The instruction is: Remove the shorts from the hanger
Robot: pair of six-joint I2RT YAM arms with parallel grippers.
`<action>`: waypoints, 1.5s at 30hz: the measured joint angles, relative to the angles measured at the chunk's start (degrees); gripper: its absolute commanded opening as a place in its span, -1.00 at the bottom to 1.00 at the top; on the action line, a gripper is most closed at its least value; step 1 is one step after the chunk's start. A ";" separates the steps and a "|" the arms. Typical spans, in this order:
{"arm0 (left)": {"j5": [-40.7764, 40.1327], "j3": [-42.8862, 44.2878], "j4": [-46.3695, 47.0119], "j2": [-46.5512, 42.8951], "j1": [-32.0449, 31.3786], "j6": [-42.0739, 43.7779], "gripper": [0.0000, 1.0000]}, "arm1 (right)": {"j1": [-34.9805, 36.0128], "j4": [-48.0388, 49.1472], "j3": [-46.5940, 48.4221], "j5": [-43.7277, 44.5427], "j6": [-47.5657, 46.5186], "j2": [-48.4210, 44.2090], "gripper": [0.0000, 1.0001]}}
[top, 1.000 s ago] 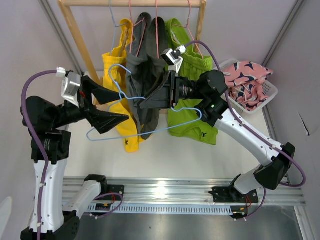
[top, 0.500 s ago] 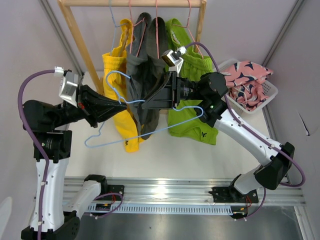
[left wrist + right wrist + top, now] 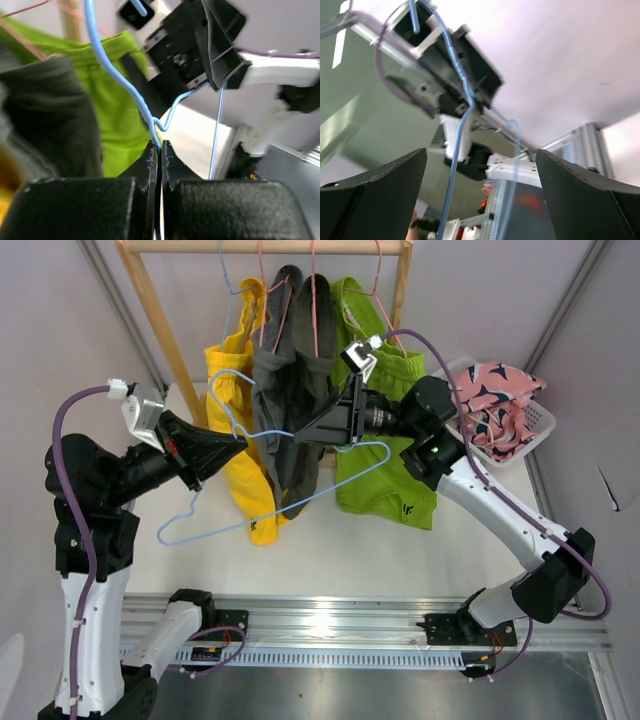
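A bare blue wire hanger (image 3: 262, 440) hangs in the air in front of the rack. My left gripper (image 3: 243, 440) is shut on its twisted neck; in the left wrist view the jaws (image 3: 159, 146) pinch the hanger's blue wire (image 3: 118, 75). My right gripper (image 3: 305, 432) stands open just right of the neck, its fingers wide apart around the wire (image 3: 456, 150) without touching it. Yellow shorts (image 3: 230, 390), dark grey shorts (image 3: 292, 390) and lime green shorts (image 3: 385, 485) hang on the rack. Pink patterned shorts (image 3: 495, 400) lie in a basket.
A wooden rail (image 3: 265, 246) with a slanted post (image 3: 160, 325) carries pink wire hangers (image 3: 314, 300). The white basket (image 3: 541, 426) sits at the right on the white table, next to the wall. The hanging shorts are close behind both grippers.
My left gripper has closed on the hanger's neck. My right gripper has opened and let the hanger go. The hanger's lower bar has swung down to the left.
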 measured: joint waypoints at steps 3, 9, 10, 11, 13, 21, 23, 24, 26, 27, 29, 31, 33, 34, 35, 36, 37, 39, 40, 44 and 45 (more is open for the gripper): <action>-8.87 1.20 -6.73 -0.92 -0.48 5.09 -1.00 | -3.98 -9.11 -0.07 1.36 -5.40 -2.49 0.99; -35.74 5.03 -11.32 -1.88 0.39 10.73 -1.00 | -21.46 -35.47 0.09 9.16 -23.65 -17.20 0.99; -38.95 5.99 -12.00 -1.77 0.35 10.86 -1.00 | -23.82 -38.49 0.20 10.67 -26.05 -19.58 0.99; -42.27 7.13 -12.17 -1.62 0.37 11.30 -1.00 | -26.08 -41.40 0.39 12.35 -28.68 -22.49 0.99; -48.54 10.08 -12.63 -1.22 0.37 12.28 -1.00 | -28.65 -45.55 0.70 15.30 -33.16 -27.28 0.99; -63.25 20.87 -11.52 2.97 0.37 13.42 -1.00 | -28.87 -50.60 -4.70 16.28 -39.36 -35.58 0.99; -65.16 22.21 -11.56 4.92 0.37 13.88 -1.00 | -28.87 -51.89 -7.39 16.31 -39.87 -35.54 0.99; -65.68 23.02 -11.45 6.21 0.37 14.14 -1.00 | -28.92 -52.57 -8.20 16.31 -40.15 -35.54 0.99; -66.47 24.50 -11.17 9.60 0.37 14.43 -1.00 | -28.96 -53.86 -9.97 16.31 -40.61 -35.19 0.99; -66.66 25.07 -10.99 11.47 0.37 14.69 -1.00 | -28.96 -54.47 -10.69 16.31 -40.72 -35.10 0.99; -66.77 25.90 -10.84 15.08 0.37 14.80 -1.00 | -28.96 -55.15 -11.78 16.31 -41.07 -35.23 0.99; -66.73 27.89 -11.45 20.15 0.37 14.80 -1.00 | -28.96 -55.71 -12.11 16.31 -41.55 -35.47 0.99; -66.60 29.94 -12.13 25.33 0.37 14.78 -1.00 | -28.96 -56.48 -12.11 16.31 -42.29 -35.89 0.99; -66.53 31.12 -12.85 28.15 0.37 14.78 -1.00 | -28.96 -56.74 -12.17 16.33 -42.64 -36.15 0.99; -66.45 32.24 -13.60 30.64 0.37 14.75 -1.00 | -28.96 -56.74 -12.44 16.33 -42.88 -36.41 0.99; -66.38 33.46 -14.43 33.53 0.37 14.75 -1.00 | -28.96 -56.78 -12.72 16.33 -43.06 -36.63 0.99; -66.31 34.27 -15.04 35.19 0.37 14.75 -1.00 | -28.96 -56.83 -13.16 16.33 -43.15 -36.76 0.99; -66.29 37.59 -17.42 39.41 0.42 14.75 -1.00 | -28.96 -56.59 -14.34 16.22 -43.15 -37.00 0.99; -66.12 39.71 -18.12 41.57 0.46 14.75 -1.00 | -28.96 -56.39 -15.02 16.11 -43.04 -37.11 0.99; -63.63 52.24 -19.76 50.16 0.85 14.45 -1.00 | -28.96 -54.51 -18.45 15.32 -42.32 -37.38 0.99; -62.99 55.17 -19.58 52.06 0.92 14.25 -1.00 | -28.96 -53.88 -19.45 15.02 -42.12 -37.38 0.99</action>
